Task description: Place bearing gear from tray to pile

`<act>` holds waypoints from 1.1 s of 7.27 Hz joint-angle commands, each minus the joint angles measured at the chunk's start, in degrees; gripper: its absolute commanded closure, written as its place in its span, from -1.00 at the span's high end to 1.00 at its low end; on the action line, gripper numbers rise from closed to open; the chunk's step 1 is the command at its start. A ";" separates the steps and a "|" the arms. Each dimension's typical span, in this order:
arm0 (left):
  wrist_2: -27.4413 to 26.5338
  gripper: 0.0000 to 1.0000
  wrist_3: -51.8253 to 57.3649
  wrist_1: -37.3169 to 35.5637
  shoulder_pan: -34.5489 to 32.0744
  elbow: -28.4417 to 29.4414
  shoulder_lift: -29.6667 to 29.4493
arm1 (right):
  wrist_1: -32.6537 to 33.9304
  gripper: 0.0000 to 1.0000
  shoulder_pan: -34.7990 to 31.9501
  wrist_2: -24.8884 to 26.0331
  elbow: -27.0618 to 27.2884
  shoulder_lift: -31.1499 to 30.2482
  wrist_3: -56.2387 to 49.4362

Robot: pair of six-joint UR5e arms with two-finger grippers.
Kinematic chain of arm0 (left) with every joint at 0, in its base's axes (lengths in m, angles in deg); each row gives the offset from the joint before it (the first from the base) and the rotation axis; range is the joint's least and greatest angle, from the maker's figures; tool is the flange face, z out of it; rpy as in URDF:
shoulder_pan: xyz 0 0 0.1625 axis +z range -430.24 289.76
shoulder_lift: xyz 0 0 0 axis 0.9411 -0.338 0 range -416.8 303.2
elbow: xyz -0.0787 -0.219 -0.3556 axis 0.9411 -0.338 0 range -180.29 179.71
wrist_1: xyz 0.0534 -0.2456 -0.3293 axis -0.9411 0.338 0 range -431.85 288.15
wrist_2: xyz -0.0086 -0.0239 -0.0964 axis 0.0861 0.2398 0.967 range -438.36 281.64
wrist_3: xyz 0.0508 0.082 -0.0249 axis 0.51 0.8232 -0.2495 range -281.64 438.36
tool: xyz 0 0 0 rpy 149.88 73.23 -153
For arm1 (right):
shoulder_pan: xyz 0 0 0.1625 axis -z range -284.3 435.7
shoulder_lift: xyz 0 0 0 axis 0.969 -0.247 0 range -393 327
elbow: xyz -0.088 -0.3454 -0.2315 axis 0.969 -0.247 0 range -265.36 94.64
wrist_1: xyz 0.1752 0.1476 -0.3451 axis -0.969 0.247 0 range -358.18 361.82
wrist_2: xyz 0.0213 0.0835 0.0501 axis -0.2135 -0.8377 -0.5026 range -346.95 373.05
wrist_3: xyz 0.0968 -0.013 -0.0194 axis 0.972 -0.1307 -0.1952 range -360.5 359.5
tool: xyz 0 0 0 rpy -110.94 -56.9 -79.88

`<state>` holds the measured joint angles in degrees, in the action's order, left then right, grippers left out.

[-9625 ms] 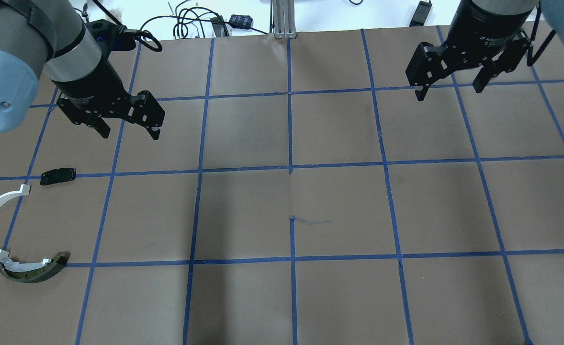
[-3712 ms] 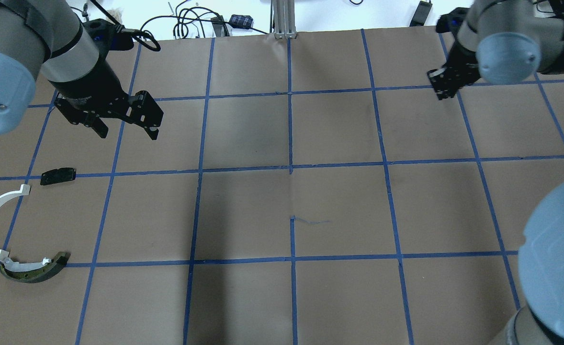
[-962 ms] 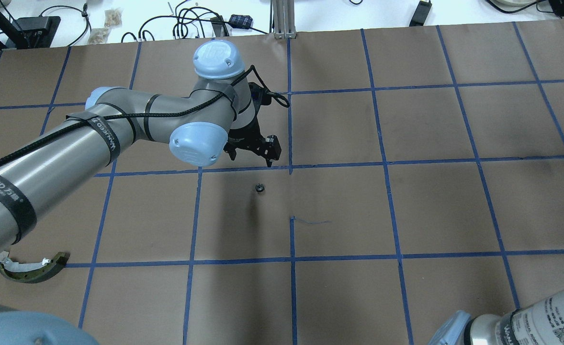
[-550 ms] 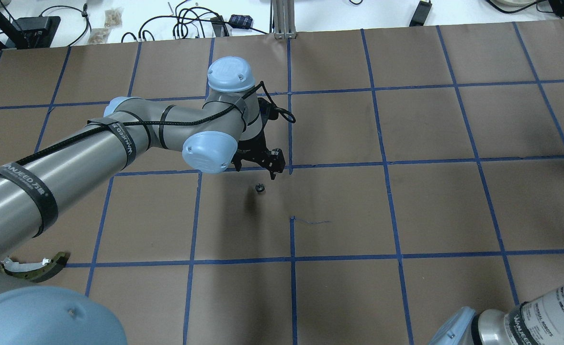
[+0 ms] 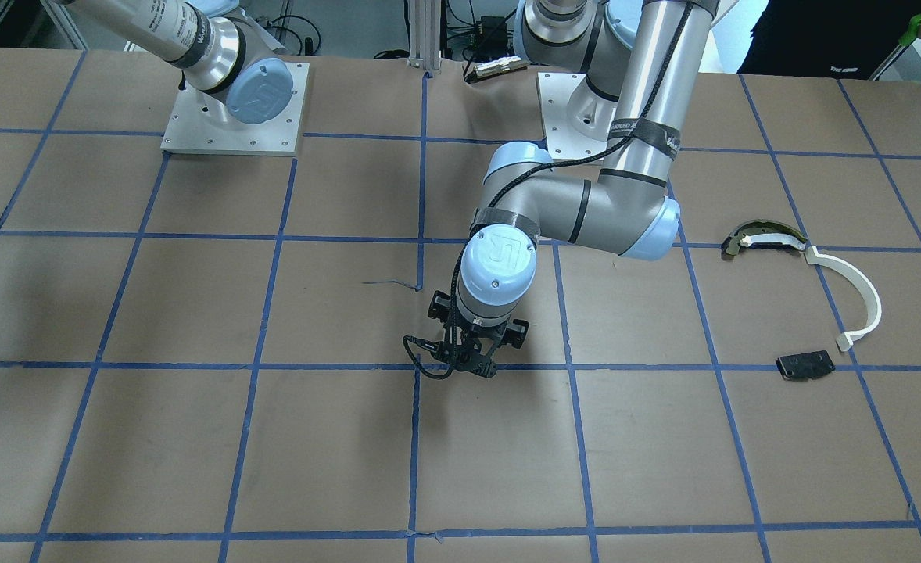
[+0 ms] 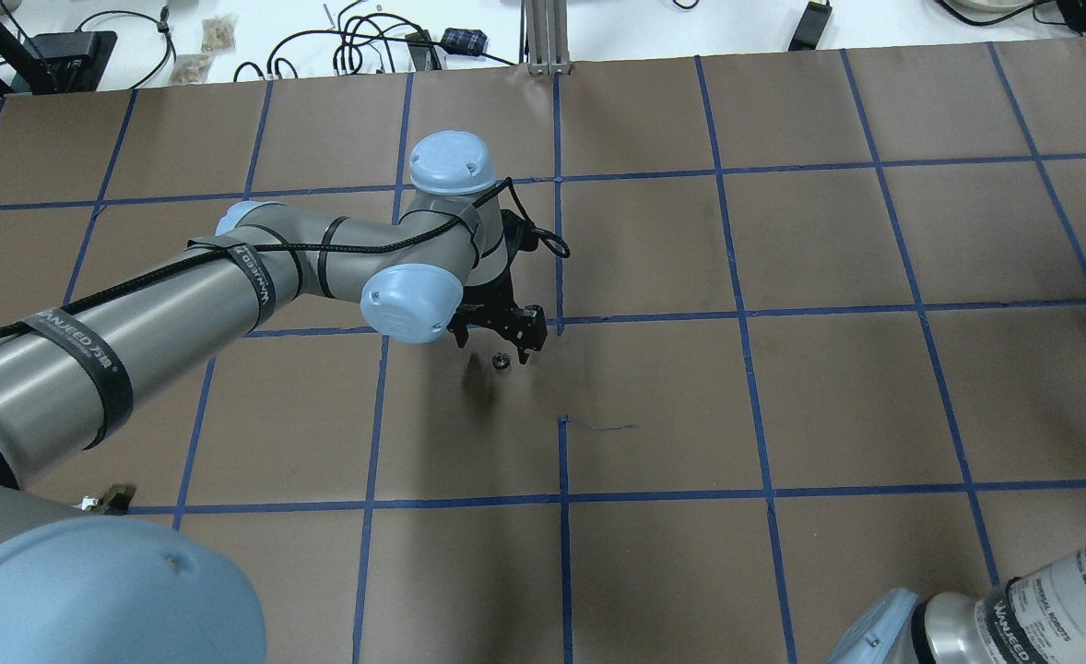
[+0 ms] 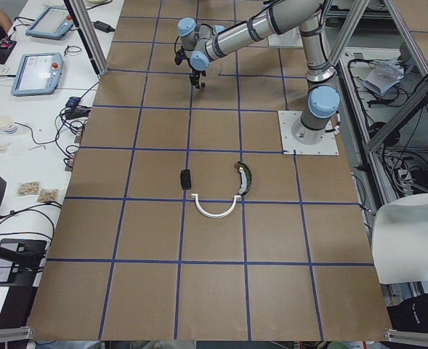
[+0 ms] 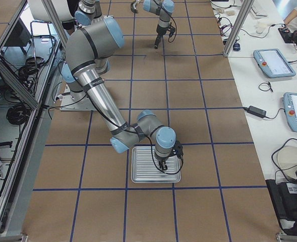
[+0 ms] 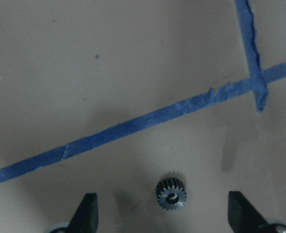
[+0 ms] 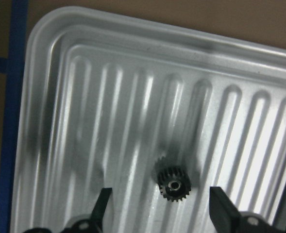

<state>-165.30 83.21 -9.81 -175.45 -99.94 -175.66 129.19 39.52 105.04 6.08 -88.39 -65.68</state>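
Holds the left gripper low over the bench, just left of centre in the overhead view. Spreads its fingers wide: in the left wrist view, shows one tip at the lower left edge and one at the lower right edge. Places the bearing gear flat on the brown paper between those tips, at lower centre of that frame, touching neither. Sets this gear just below a diagonal blue tape line.

Holds the right gripper over the tray, at lower centre of the exterior right view. Spreads these fingers too, one tip at either side of the lower edge in the right wrist view. Shows a second bearing gear lying flat on the ribbed tray floor between the tips, just below frame centre, clear of both.

Locates the pile at the right side of the front-facing view, well apart from the left gripper and the bearing gear. Comprises a white arc, a dark-and-cream curved piece end to end with the arc's upper end, and a black plate near the arc's lower end, not touching it.
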 commanded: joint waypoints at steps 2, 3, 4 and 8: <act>0.01 -0.03 -0.02 0.00 0.00 -0.02 -1.12 | 0.51 0.20 0.06 0.28 -0.73 0.90 -1.61; 0.01 -0.99 0.07 0.00 0.00 -0.02 -1.03 | 0.25 0.03 0.06 0.20 -1.00 1.16 -1.96; 0.01 -1.00 3.46 -0.08 0.00 0.33 -0.94 | -0.10 0.03 0.14 0.29 -1.00 1.25 -1.97; -0.16 -1.00 6.22 -0.17 0.43 1.21 1.15 | -0.10 -1.00 0.06 0.46 -1.52 0.99 -2.58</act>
<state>-165.38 88.98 -9.91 -175.34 -99.10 -175.91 129.17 39.59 105.41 4.93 -87.24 -68.15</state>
